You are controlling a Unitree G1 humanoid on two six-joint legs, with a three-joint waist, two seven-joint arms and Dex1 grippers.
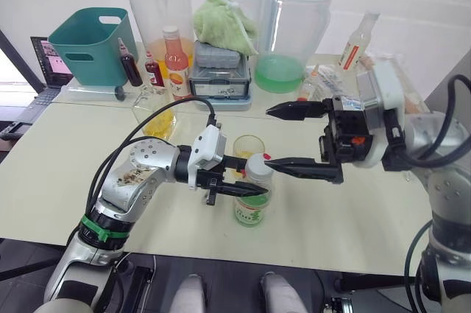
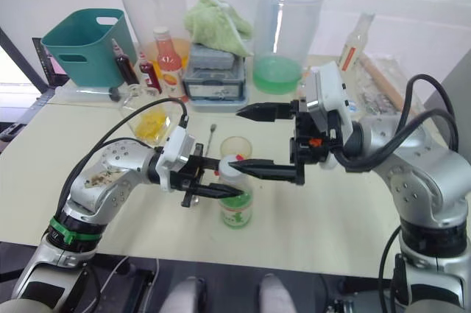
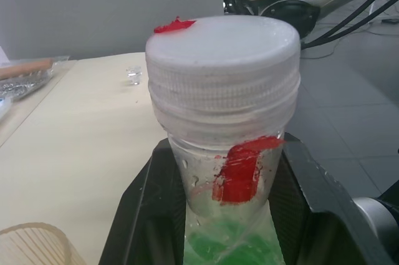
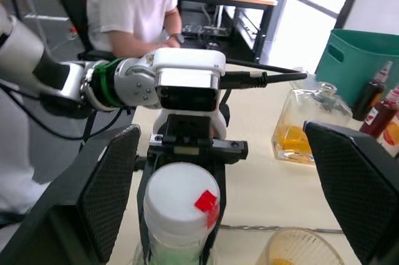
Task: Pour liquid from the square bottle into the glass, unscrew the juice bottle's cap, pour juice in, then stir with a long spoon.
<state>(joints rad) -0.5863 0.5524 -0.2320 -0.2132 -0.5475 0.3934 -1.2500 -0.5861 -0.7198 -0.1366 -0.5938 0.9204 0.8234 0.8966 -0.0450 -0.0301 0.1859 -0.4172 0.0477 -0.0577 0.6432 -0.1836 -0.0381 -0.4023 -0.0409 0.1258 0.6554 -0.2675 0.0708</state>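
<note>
Grippers were both close to the juice bottle point(image 1: 252, 197), which stood upright on the pale table point(image 1: 59, 180) near its front edge. The left gripper point(image 1: 246, 180) was clamped on the bottle just under the cap point(image 1: 258, 166), one black finger on each side of the neck; the left wrist view showed these fingers point(image 3: 146, 209) pressing the clear plastic below the white ribbed cap with its red mark. The right gripper point(image 1: 276, 136) had its two fingers wide apart. Its lower finger reached to the cap from the robot's right side and its upper finger was high above the table; the right wrist view showed the cap sitting between the two pads, apart from both.

The glass point(image 1: 249, 148) stood just behind the juice bottle with a little yellow liquid at the bottom. The long spoon point(image 2: 211, 138) lay flat on the table beside the glass, on the robot's left of it. The square bottle point(image 1: 156, 113) stood further to the left and further back, with yellow liquid in it. Behind it, along the back of the table, were a teal basket point(image 1: 92, 44), a pink-orange bottle point(image 1: 175, 62), two large clear jugs point(image 1: 293, 29) and a green cloth point(image 1: 222, 22). A person in a white shirt point(image 4: 131, 6) sat at a distance in the right wrist view.
</note>
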